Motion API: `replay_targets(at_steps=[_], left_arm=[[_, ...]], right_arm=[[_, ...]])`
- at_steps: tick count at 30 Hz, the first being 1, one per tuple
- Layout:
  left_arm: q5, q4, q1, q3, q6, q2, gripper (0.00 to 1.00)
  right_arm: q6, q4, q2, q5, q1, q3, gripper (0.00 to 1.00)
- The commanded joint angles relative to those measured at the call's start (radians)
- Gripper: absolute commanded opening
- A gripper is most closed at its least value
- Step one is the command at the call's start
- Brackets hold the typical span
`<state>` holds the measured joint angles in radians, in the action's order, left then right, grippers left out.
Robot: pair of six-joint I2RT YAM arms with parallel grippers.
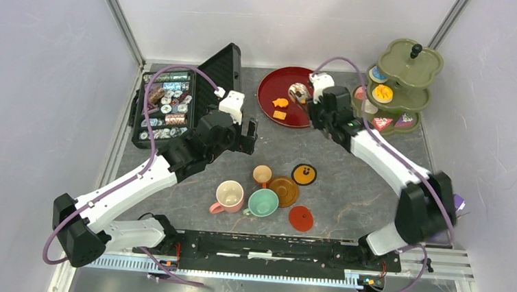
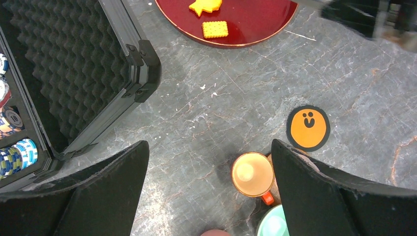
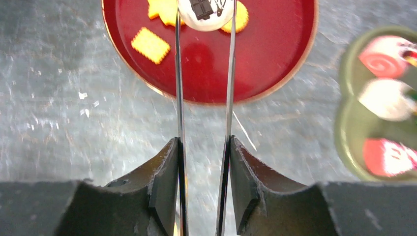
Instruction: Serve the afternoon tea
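The white-iced toy donut (image 3: 204,12) is at 12 o'clock of the round red plate (image 3: 265,59) in my right wrist view. The thin metal tongs (image 3: 179,98) flank it, clamped in my right gripper (image 3: 203,147). My left gripper (image 2: 209,147) hangs with jaws apart above a small orange cup (image 2: 252,173).

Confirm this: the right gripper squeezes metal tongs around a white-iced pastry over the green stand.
Wrong place. The right gripper squeezes the metal tongs around the white-iced pastry over the red plate, as the right wrist view shows.
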<state>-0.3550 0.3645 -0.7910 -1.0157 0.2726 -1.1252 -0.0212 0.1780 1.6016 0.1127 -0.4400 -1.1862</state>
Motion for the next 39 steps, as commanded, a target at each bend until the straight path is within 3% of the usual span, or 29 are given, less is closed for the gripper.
replay_targets(at_steps=[1,8,12,21,32,39], left_arm=[[0.029,-0.032,0.008,-0.014,0.021,0.027,1.00],[0.075,-0.033,0.008,-0.014,0.041,0.044,1.00],[0.098,-0.035,0.007,-0.009,0.055,0.050,1.00],[0.100,-0.036,0.007,0.002,0.062,0.070,1.00],[0.084,-0.029,0.007,0.000,0.051,0.070,1.00],[0.081,-0.026,0.007,-0.006,0.047,0.064,1.00]], right_arm=[[0.069,0.085,-0.259,0.165,0.003,0.127,0.25],[0.048,0.302,-0.606,0.449,0.029,0.295,0.24],[-0.009,0.363,-0.725,0.466,0.122,0.330,0.23],[-0.063,0.439,-0.742,0.489,0.348,0.196,0.23],[-0.103,0.299,-0.556,0.079,0.669,0.082,0.22],[-0.160,0.200,-0.483,-0.109,0.778,0.078,0.21]])
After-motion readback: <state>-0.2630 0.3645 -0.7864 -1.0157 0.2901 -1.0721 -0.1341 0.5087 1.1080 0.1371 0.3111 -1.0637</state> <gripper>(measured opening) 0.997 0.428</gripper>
